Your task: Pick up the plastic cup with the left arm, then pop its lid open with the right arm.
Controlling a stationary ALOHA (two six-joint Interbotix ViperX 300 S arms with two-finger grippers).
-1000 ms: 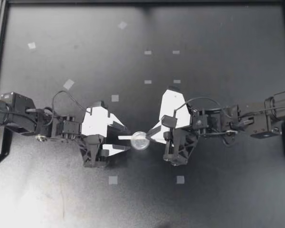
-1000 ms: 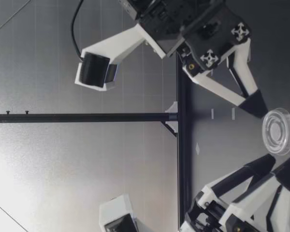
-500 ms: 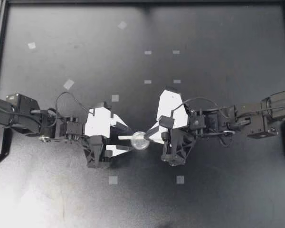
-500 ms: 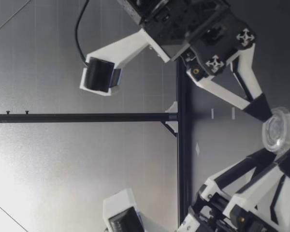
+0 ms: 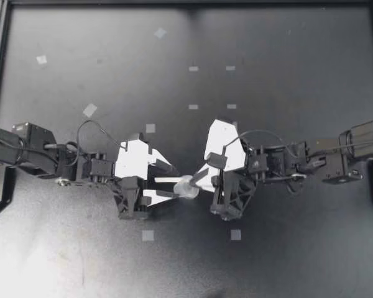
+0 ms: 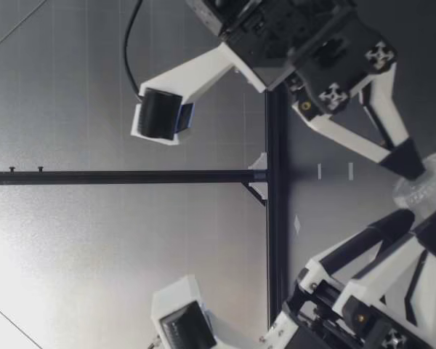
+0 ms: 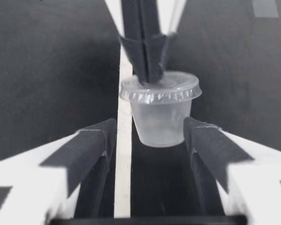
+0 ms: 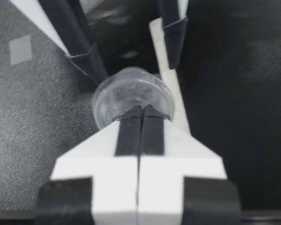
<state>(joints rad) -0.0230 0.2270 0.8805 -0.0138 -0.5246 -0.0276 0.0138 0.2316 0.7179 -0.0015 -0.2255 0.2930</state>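
Note:
A small clear plastic cup (image 5: 185, 185) with a lid sits mid-table, between my two grippers. My right gripper (image 5: 194, 180) is shut, its fingertips pinched together on the far rim of the lid (image 7: 160, 89). My left gripper (image 5: 173, 181) is open, and the cup's lower part (image 7: 159, 126) sits between its fingers (image 7: 96, 140) with a gap on each side. In the right wrist view the cup (image 8: 126, 91) lies just past my shut right gripper (image 8: 141, 110). The low view shows the cup (image 6: 421, 190) on the table under my right gripper (image 6: 414, 166).
A white strip (image 7: 124, 154) lies on the black table under the cup. Small pale tape squares (image 5: 148, 235) (image 5: 235, 234) (image 5: 89, 110) dot the surface. A black frame (image 5: 0, 62) borders the table. A black bar (image 6: 131, 177) crosses the background behind the arms.
My left gripper has moved in toward the cup, so the cup now sits between its fingers. My right gripper has barely moved, and the cup no longer shows as a full circle from above.

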